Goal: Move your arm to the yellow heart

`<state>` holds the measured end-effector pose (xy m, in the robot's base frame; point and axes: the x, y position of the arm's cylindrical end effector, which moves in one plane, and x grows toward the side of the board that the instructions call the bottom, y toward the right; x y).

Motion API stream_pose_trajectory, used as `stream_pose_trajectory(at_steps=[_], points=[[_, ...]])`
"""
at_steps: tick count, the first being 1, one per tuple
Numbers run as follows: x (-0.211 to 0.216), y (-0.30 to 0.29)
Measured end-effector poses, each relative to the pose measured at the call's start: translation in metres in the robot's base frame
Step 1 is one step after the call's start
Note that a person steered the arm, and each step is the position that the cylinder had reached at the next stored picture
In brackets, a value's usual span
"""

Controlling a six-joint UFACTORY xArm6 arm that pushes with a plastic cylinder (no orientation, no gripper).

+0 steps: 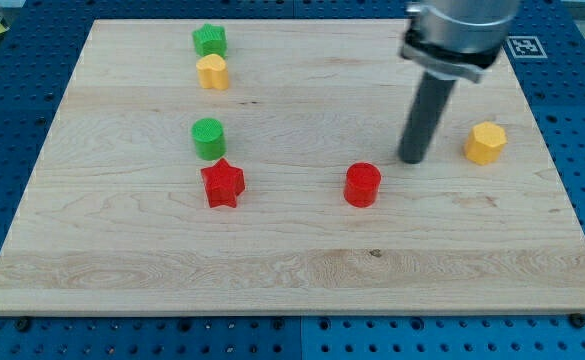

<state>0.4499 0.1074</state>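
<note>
The yellow heart (212, 72) lies near the wooden board's (292, 270) top-left, touching the green star (210, 41) above it; its pointing and long axis I cannot tell; my tip (411, 159), a bare rod holding nothing, stands well to its right, between the red cylinder (362, 185) and the yellow hexagon (485, 143); all blocks look matte plastic.

I am holding the arm over the view's upper right, its grey wrist housing cut off by the top edge, the dark rod hanging nearly upright, and my tip (412, 160) is moving low, right of centre.
</note>
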Motion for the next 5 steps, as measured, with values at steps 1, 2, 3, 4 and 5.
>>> stream_pose_trajectory(at_steps=[1,2,3,4,5], points=[[0.000,-0.068],[-0.017,-0.110],[-0.057,-0.129],[-0.067,-0.184],[-0.075,-0.244]])
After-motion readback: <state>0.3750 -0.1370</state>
